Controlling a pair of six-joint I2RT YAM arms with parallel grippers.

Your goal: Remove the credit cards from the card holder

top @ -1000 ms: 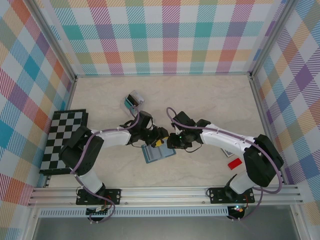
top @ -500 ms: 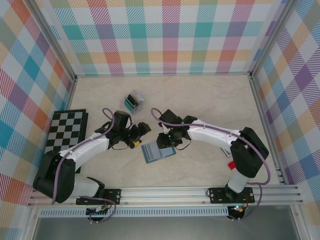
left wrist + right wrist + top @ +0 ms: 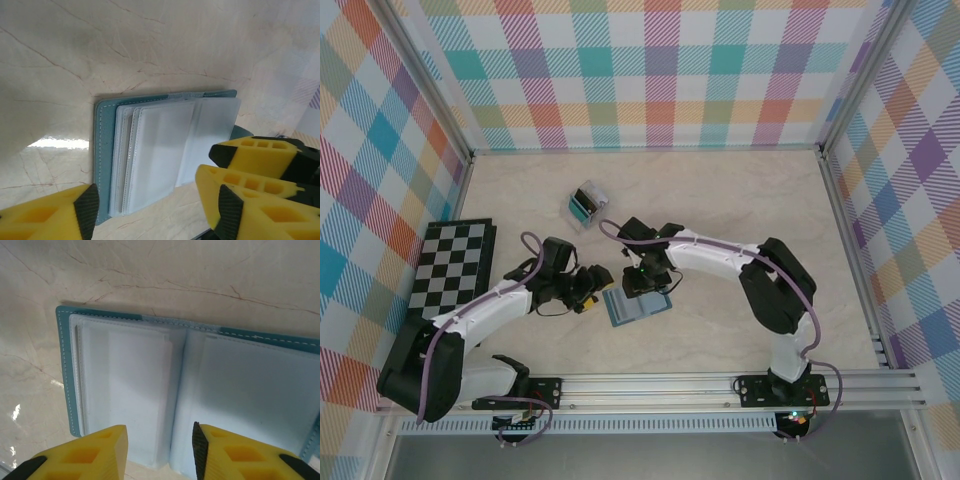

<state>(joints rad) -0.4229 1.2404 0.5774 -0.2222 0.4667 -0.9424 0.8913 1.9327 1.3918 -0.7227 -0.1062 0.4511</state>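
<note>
The jaws of the left gripper (image 3: 156, 209) stand wide apart and grasp nothing. Its yellow fingers (image 3: 250, 202) frame the card holder (image 3: 150, 150), which lies just ahead of them. The jaws of the right gripper (image 3: 160, 450) are parted by a narrower gap and are also released, poised directly above the holder. I cannot tell whether their tips touch it.

The card holder is a slate-teal folding wallet. It lies open and flat on the pale marbled worktop (image 3: 740, 200), inner side up, with cloudy clear plastic sleeves stacked on both panels. From above, it sits near the middle of the worktop, just below the two grippers, which face each other close together.

Farther back, a small clear plastic box (image 3: 585, 203) sits well apart from the holder. A black-and-white checkerboard (image 3: 450, 275) lies at the left edge. Pastel plaid walls (image 3: 660, 70) surround the worktop.
</note>
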